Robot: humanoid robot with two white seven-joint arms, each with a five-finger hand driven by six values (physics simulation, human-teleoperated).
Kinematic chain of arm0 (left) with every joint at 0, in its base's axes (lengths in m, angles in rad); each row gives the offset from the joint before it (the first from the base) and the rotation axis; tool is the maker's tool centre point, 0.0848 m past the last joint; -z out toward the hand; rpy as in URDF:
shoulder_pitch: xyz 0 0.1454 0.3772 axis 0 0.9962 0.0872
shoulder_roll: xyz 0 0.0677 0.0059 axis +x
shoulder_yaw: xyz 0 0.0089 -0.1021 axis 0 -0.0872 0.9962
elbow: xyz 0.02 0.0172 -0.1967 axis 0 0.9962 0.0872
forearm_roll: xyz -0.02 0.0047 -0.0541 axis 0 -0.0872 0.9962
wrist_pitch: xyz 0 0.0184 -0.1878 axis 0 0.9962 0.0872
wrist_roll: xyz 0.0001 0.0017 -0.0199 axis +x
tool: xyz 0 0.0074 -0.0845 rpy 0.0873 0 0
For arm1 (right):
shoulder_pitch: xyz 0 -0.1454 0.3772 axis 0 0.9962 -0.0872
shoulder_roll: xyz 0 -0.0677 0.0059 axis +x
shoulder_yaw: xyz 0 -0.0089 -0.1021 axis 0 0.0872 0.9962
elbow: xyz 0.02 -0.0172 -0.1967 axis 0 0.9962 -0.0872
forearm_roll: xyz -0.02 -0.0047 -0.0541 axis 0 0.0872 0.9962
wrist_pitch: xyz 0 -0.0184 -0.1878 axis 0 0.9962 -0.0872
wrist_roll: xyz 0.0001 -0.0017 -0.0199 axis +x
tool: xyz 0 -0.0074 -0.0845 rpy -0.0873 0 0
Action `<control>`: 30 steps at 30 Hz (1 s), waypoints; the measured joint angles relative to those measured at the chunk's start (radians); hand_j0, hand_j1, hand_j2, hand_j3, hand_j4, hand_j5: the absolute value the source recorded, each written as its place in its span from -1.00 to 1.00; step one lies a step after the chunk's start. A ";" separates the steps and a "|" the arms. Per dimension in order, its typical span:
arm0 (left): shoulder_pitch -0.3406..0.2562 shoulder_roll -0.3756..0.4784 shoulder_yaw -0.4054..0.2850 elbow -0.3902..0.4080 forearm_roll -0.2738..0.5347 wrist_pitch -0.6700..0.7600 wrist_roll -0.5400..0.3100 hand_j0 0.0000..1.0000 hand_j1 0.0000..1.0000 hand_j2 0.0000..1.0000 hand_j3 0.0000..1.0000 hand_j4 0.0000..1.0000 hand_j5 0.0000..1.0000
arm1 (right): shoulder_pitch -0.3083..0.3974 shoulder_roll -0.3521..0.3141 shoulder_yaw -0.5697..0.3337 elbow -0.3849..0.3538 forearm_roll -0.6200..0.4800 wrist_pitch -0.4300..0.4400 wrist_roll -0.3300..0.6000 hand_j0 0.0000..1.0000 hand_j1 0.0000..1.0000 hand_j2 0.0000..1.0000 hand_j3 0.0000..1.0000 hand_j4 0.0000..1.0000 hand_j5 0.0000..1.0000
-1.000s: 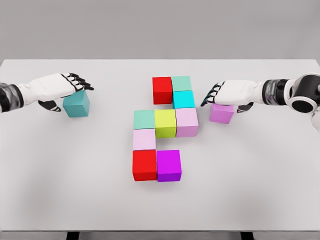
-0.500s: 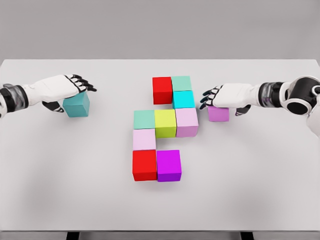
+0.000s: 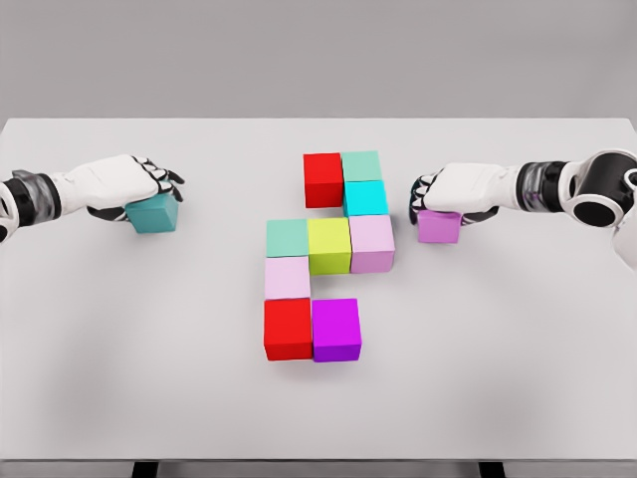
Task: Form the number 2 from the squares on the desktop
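Most of the numeral is judged to be laid out already on the white desk, and the yellow-green cube at the middle of the figure is taken as the landmark. Behind it, a red cube, a pale green cube and a cyan cube are set touching as the top stroke; to its left a mint cube and to its right a pale pink cube complete the middle bar. Nearer the camera, a light pink cube, a second red cube and a magenta cube form the lower part. The bottom stroke appears short on its right end, so two cubes seem left to place. A teal cube lies well apart to the landmark's left, with the left hand laid over it and its fingers curled down over the top. A violet cube sits to the right, near the pale pink cube, under the right hand, whose fingers are bent over its far edge. Whether either cube is truly gripped or lifted off the desk cannot be told, since the thumbs and contact faces are hidden beneath the palms.
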 measured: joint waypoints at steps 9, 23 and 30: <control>-0.006 0.000 0.002 -0.002 -0.001 -0.001 0.000 0.39 0.39 0.39 0.39 0.39 0.39 | 0.002 -0.016 -0.023 -0.031 0.000 -0.006 0.004 -0.06 -0.06 -0.06 -0.06 -0.06 -0.06; -0.043 -0.019 0.010 0.010 0.003 0.000 0.001 0.39 0.39 0.39 0.39 0.39 0.39 | 0.095 -0.145 -0.101 -0.190 -0.034 -0.008 0.006 -0.06 -0.06 -0.06 -0.06 -0.06 -0.06; -0.087 -0.068 0.014 0.063 0.003 0.000 0.001 0.39 0.39 0.39 0.39 0.39 0.39 | 0.141 -0.178 -0.186 -0.256 -0.048 -0.007 0.006 -0.06 -0.06 -0.06 -0.06 -0.06 -0.06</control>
